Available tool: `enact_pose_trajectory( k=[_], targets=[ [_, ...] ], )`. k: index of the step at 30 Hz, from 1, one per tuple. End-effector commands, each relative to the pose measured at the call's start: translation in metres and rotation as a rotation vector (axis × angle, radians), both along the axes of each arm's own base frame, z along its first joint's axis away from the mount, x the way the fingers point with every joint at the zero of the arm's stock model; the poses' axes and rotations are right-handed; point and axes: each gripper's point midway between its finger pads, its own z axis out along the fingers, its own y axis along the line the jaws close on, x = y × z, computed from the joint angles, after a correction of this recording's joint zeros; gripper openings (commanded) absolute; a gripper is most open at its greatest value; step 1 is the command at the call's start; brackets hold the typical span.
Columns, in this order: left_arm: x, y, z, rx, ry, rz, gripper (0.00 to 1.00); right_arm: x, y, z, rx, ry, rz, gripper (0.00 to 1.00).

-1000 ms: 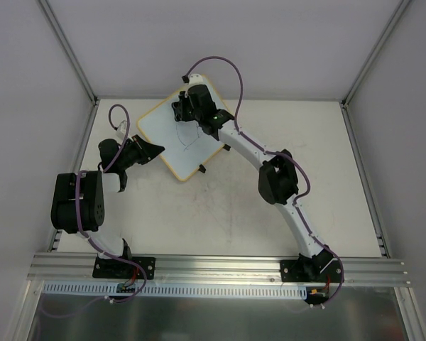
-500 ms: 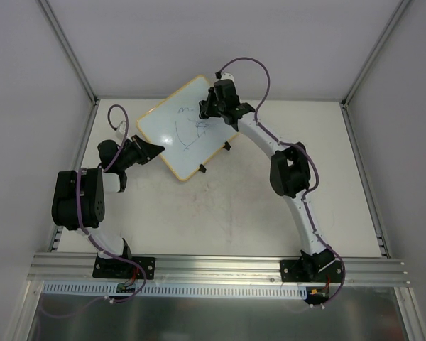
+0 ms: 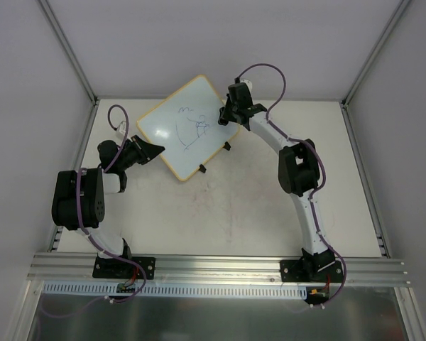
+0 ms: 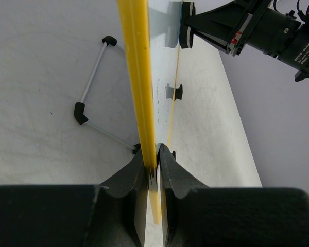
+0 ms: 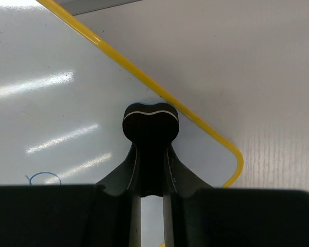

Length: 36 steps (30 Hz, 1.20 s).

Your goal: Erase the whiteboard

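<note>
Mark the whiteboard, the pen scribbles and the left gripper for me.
whiteboard (image 3: 163, 138), top view, bare white surface
pen scribbles (image 3: 197, 126), top view, cluster of dark lines
left gripper (image 4: 152, 156), left wrist view, between fingertips clamping the yellow frame

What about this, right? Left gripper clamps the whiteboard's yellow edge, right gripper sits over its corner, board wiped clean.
Not clean: the top external view shows dark pen scribbles on the whiteboard. The left gripper does clamp its yellow edge; the right gripper sits over its corner.
</note>
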Motion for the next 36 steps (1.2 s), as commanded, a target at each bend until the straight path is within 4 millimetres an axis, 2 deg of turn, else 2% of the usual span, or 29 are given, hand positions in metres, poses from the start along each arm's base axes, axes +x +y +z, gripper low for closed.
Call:
enact_pose_trajectory(
  k=[1,7,8,9,11,13,14,20,25,29,36],
  targets=[
    [-0.007,0.003,-0.013,0.031,0.004,-0.015,0.00,-0.014,-0.027,-0.029,-0.109,0.099,-0.042,0.00],
    [-0.008,0.003,-0.011,0.032,-0.001,-0.021,0.00,-0.008,-0.008,-0.015,-0.079,0.062,0.001,0.00],
    [-0.008,0.003,-0.012,0.033,-0.002,-0.021,0.00,-0.010,0.002,-0.013,-0.073,0.055,0.025,0.00],
    [-0.008,0.003,-0.011,0.033,-0.004,-0.021,0.00,-0.007,0.009,-0.002,-0.066,0.030,0.041,0.00],
    [-0.008,0.002,-0.011,0.033,-0.007,-0.024,0.00,-0.011,0.028,0.003,-0.058,0.013,0.084,0.00],
    [-0.008,0.002,-0.011,0.034,-0.010,-0.027,0.00,-0.011,0.044,0.019,-0.050,-0.029,0.118,0.00],
    [-0.008,0.002,-0.011,0.035,-0.011,-0.026,0.00,-0.017,0.058,0.019,-0.049,-0.034,0.146,0.00],
    [-0.009,0.001,-0.010,0.034,-0.013,-0.030,0.00,-0.031,0.109,0.041,0.018,-0.103,0.246,0.00],
    [-0.008,0.001,-0.009,0.038,-0.020,-0.032,0.00,-0.044,0.140,0.056,0.051,-0.157,0.330,0.00],
    [-0.009,-0.001,-0.008,0.044,-0.027,-0.038,0.00,-0.065,0.172,0.069,0.056,-0.207,0.426,0.00],
    [-0.010,-0.005,-0.008,0.057,-0.033,-0.053,0.00,-0.098,0.208,0.085,0.080,-0.245,0.576,0.00]
  ],
)
